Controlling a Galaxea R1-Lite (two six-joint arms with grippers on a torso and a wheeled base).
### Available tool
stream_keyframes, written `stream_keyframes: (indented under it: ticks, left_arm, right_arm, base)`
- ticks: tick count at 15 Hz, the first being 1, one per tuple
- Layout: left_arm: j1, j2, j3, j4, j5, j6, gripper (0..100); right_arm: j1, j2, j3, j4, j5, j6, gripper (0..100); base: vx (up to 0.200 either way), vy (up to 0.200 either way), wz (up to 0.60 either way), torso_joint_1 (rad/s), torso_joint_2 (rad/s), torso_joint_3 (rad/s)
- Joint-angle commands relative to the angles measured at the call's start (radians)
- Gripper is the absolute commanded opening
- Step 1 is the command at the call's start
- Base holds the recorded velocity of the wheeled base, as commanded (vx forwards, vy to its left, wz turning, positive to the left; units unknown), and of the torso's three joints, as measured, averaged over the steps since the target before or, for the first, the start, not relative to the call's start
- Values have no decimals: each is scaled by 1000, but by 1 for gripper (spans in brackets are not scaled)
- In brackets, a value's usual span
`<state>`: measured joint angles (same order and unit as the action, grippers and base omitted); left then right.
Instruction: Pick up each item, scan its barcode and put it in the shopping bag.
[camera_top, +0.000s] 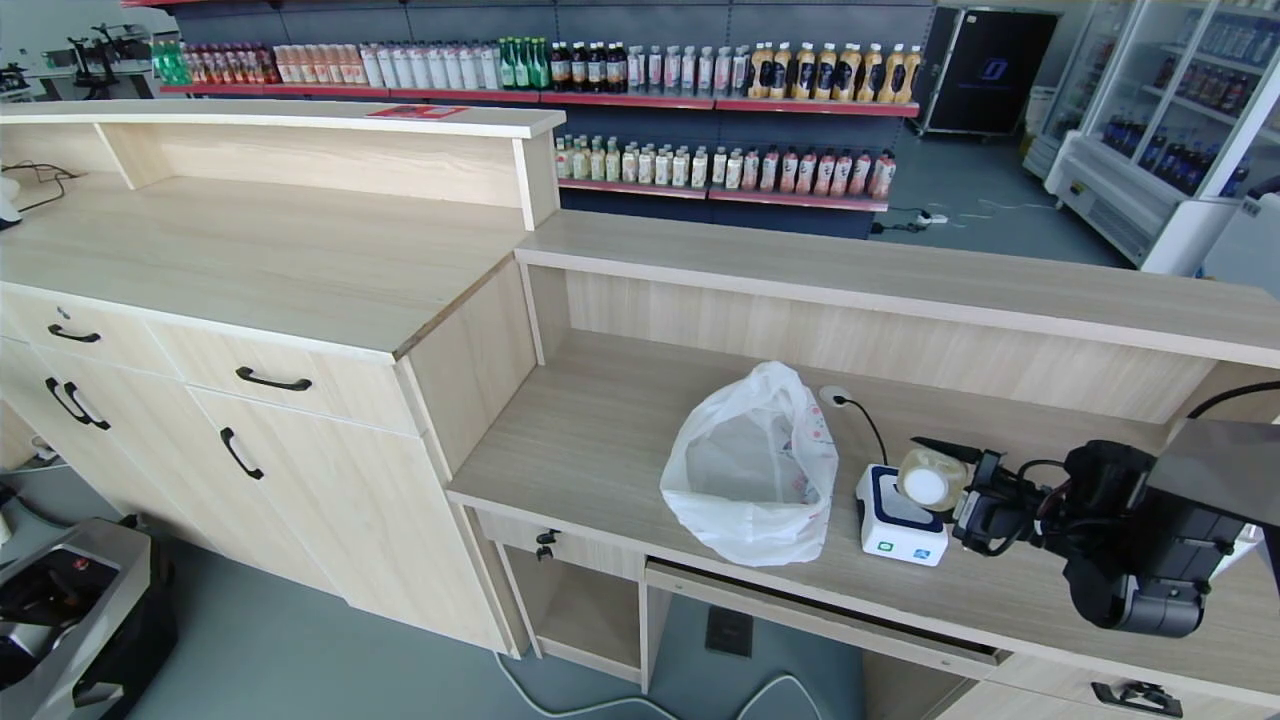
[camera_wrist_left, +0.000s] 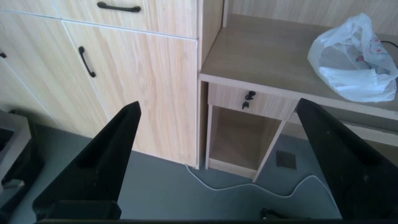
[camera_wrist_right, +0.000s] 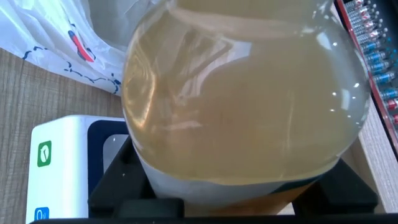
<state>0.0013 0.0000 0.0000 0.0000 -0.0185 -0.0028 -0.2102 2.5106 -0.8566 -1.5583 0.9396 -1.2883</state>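
Note:
A bottle (camera_top: 928, 483) of pale yellowish liquid with a white cap end lies sideways in my right gripper (camera_top: 948, 486), which is shut on it. It hangs just above the white and blue barcode scanner (camera_top: 898, 522) on the lower counter. The right wrist view shows the bottle (camera_wrist_right: 242, 99) close up over the scanner (camera_wrist_right: 62, 162). Left of the scanner stands the white plastic shopping bag (camera_top: 750, 470), its mouth open upward. My left gripper (camera_wrist_left: 217, 106) is open and holds nothing, in front of the lower counter and higher than its top, with the bag (camera_wrist_left: 357, 59) far off.
The lower wooden counter (camera_top: 600, 430) has a back wall and a raised ledge behind it. A black cable (camera_top: 865, 420) runs from a hole to the scanner. A taller counter with drawers (camera_top: 270, 380) stands to the left. Drink shelves (camera_top: 700, 110) line the back.

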Motion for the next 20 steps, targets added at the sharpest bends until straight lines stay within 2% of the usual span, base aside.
stream_keyframes:
  ticks: [1, 9, 13, 14, 18, 20]
  left_arm:
    - [0, 2, 0, 0, 0, 0, 100]
    - [0, 2, 0, 0, 0, 0, 100]
    - [0, 0, 0, 0, 0, 0, 100]
    - [0, 0, 0, 0, 0, 0, 100]
    - [0, 0, 0, 0, 0, 0, 100]
    - [0, 2, 0, 0, 0, 0, 100]
  right_arm:
    - [0, -1, -2, 0, 1, 4, 0]
    - [31, 2, -25, -13, -1, 76, 0]
    - [63, -7, -81, -13, -2, 176, 0]
    - [63, -23, -108, -13, -15, 236, 0]
    - [66, -162, -139, -13, -281, 580, 0]
    - [66, -230, -133, 18, -490, 699, 0]
  base:
    - [0, 0, 0, 0, 0, 0]
    - [0, 0, 0, 0, 0, 0]
    - [0, 0, 0, 0, 0, 0]
    - [0, 0, 0, 0, 0, 0]
    - [0, 0, 0, 0, 0, 0]
    - [0, 0, 0, 0, 0, 0]
